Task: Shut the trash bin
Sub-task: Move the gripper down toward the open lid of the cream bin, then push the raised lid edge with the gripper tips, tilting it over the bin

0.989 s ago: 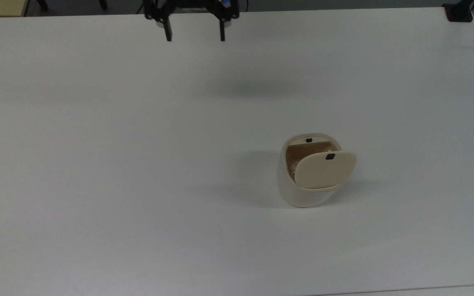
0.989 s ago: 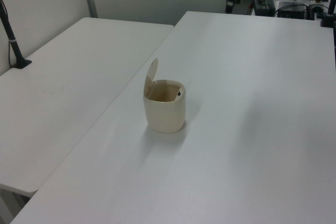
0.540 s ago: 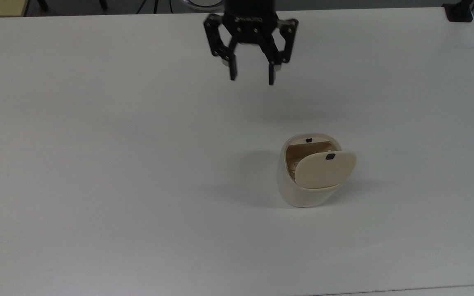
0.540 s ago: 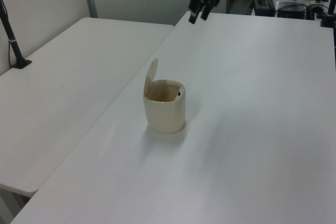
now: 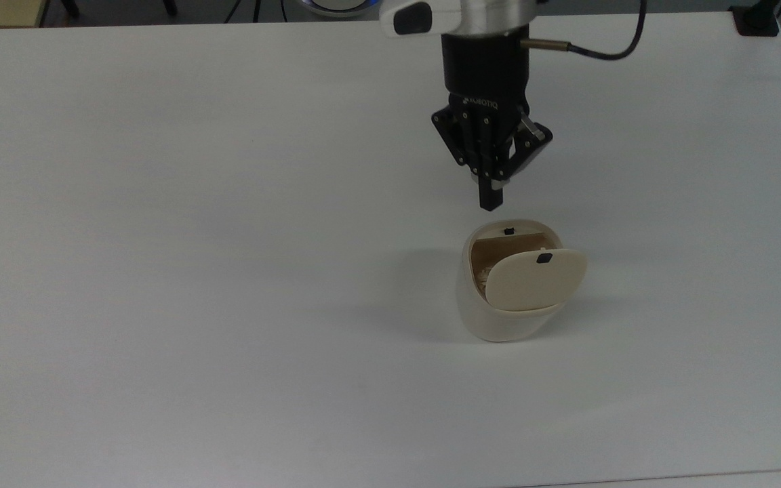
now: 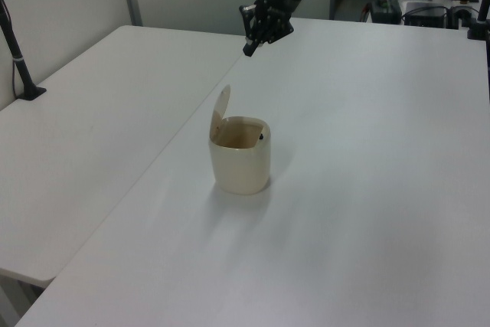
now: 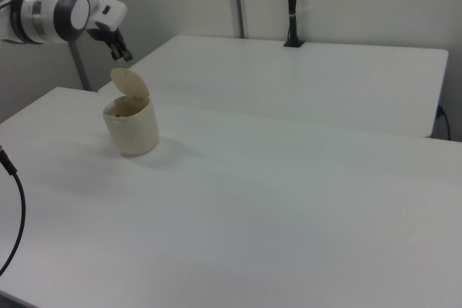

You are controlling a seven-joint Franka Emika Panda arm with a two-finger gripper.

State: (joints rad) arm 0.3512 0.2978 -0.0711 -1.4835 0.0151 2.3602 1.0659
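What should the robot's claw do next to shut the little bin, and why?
Probably move the claw on above the raised lid and past it, so it can come down behind the lid and tip it shut. The trash bin is open, with its lid standing nearly upright on one side in the left view, and the claw hangs in the air apart from it, touching nothing.

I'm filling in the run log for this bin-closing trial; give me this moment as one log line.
phase: approach | pincer: shut, empty, in the air above the table, not touching | trash bin: upright | lid: open, raised on its hinge | task: not done
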